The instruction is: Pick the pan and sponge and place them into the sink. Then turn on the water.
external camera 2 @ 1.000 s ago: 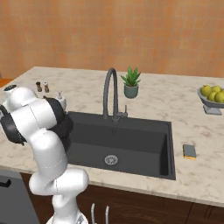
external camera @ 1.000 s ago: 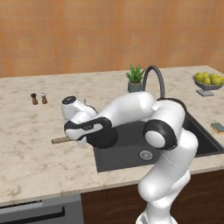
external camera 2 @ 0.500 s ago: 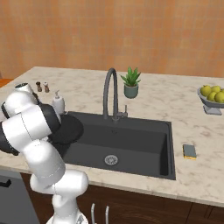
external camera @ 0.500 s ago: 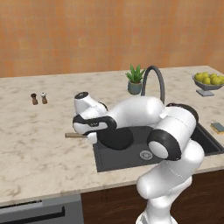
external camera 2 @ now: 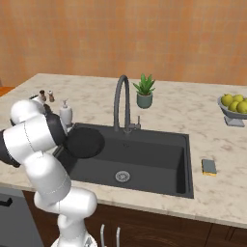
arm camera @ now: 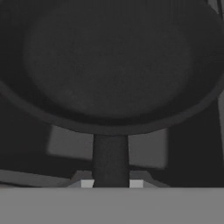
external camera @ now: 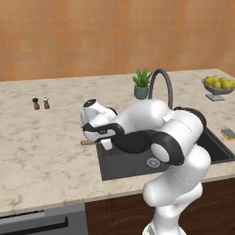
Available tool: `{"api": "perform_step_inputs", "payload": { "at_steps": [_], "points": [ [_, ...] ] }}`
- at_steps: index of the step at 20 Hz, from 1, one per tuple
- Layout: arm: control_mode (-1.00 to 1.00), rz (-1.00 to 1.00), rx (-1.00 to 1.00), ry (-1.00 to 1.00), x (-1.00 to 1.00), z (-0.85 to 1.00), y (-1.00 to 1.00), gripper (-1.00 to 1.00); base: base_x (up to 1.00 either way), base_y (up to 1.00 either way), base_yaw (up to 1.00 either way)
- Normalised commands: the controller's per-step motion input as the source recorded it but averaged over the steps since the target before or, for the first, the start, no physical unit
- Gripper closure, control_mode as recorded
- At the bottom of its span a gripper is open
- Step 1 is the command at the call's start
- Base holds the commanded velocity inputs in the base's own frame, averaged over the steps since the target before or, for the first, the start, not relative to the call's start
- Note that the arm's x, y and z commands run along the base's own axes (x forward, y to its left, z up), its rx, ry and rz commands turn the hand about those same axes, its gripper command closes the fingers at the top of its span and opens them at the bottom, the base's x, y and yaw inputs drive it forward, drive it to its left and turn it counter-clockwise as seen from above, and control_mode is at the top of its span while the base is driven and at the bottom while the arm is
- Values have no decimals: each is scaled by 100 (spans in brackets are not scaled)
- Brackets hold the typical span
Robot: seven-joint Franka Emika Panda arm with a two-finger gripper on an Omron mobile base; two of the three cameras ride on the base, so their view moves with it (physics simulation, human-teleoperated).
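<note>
Clamped on the frying pan's handle (arm camera: 110, 159), tool (arm camera: 111, 183) with the pan (external camera 2: 84, 143) held out over the left end of the sink (external camera 2: 159, 166), bowl pointing away from the tool toward the basin, wooden handle end (external camera: 87, 142) sticking back over the counter (external camera: 41, 147); likely only lowering left, sponge (external camera 2: 209, 167) lying well apart on the counter right of the sink
</note>
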Motion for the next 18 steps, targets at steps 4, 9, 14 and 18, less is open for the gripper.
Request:
{"api": "perform_step_inputs", "payload": {
  "at_steps": [4, 9, 14, 18],
  "points": [
    [-100, -1, -10, 3, 26, -37, -55, 100, 0, 0, 0],
    [-100, -1, -6, 7, 22, -35, -47, 100, 0, 0, 0],
    [-100, -1, -5, 8, 26, -25, -37, 100, 0, 0, 0],
    [-100, -3, -2, 5, 36, -26, -28, 100, 0, 0, 0]
  ]
}}
